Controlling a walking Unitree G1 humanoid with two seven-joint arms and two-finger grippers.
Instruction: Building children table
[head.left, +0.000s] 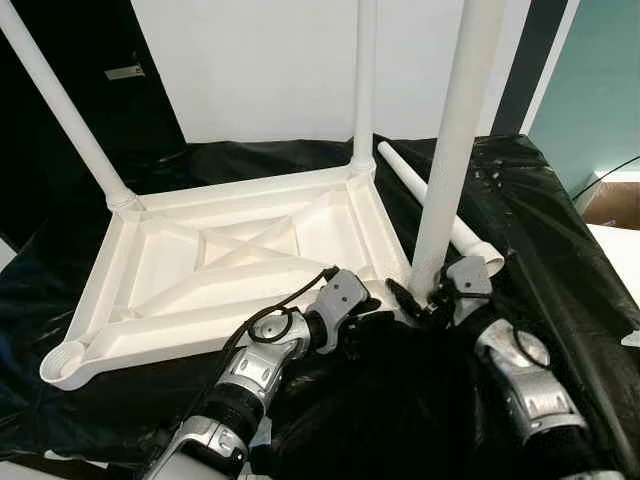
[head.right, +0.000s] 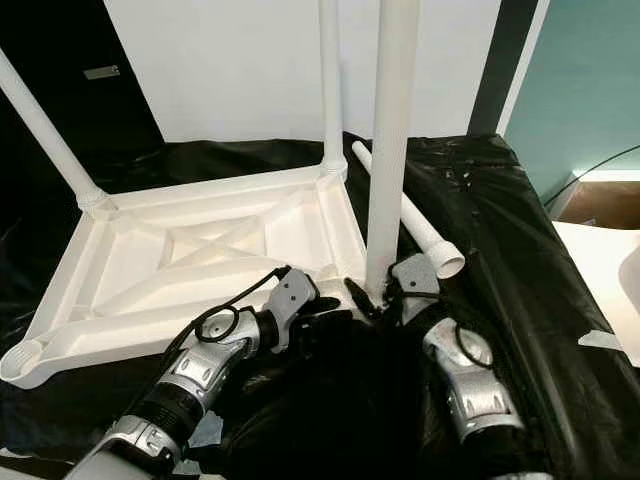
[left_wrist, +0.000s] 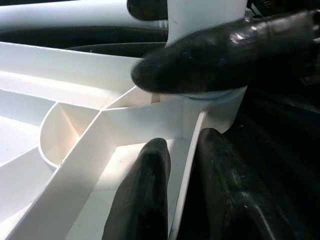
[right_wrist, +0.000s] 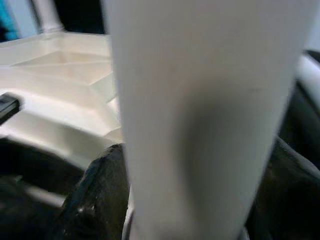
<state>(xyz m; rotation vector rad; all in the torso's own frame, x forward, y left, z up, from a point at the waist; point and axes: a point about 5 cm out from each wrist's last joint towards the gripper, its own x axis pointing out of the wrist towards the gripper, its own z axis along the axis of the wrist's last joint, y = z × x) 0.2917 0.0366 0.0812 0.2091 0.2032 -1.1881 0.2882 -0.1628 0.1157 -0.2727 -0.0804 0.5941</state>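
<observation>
White plastic is what you have before you: the upturned white plastic children's tabletop (head.left: 230, 270) lies underside up on black plastic sheeting (head.left: 560, 230) that covers the desk. Two white tube legs already stand in its far corner sockets, one at the far left (head.left: 60, 110) and one at the far right (head.left: 364, 80). A third white tube leg (head.left: 455, 140) stands upright in the near right corner socket. Your right pincer (head.left: 432, 298) is closed around the base of that leg, its black fingers (right_wrist: 97, 195) on either side of the tube just above the socket. Your left pincer (head.left: 372, 318) sits at the same corner, just beside the socket; its fingers (left_wrist: 145, 200) are a little apart, straddling the tabletop's edge wall, one inside the rim and one outside. A fourth loose white tube leg (head.left: 440, 215) lies flat on the sheeting beyond the right pincer. The near left corner socket (head.left: 68, 358) is open.
</observation>
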